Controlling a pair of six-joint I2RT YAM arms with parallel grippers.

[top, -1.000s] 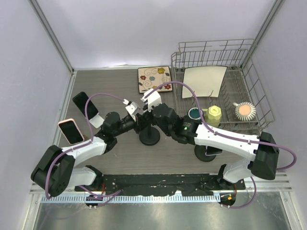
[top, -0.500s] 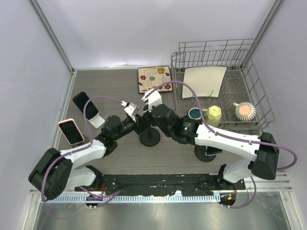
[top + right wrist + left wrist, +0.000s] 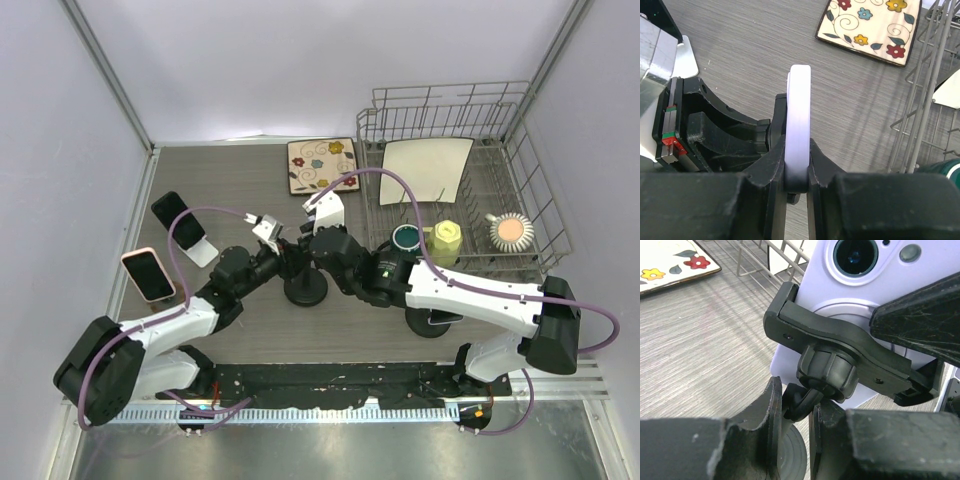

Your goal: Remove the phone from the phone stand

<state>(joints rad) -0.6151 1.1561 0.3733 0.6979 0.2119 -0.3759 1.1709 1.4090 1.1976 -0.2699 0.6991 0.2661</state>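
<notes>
A lavender phone sits in the black clamp of the phone stand, camera side toward the left wrist view. My left gripper is shut on the stand's thin neck, just under the ball joint. My right gripper is shut on the phone's edge, one finger on each face. From above, both grippers meet over the stand's round base, the left gripper coming from the left and the right gripper from the right. The phone itself is hidden under them in that view.
Two other phones lean on stands at the left, a black one and a pink one. A floral tile lies behind. A wire dish rack with a plate, cups and a brush stands right. A second black stand sits under the right arm.
The stand's base has shifted slightly left. Both grips are unchanged.
</notes>
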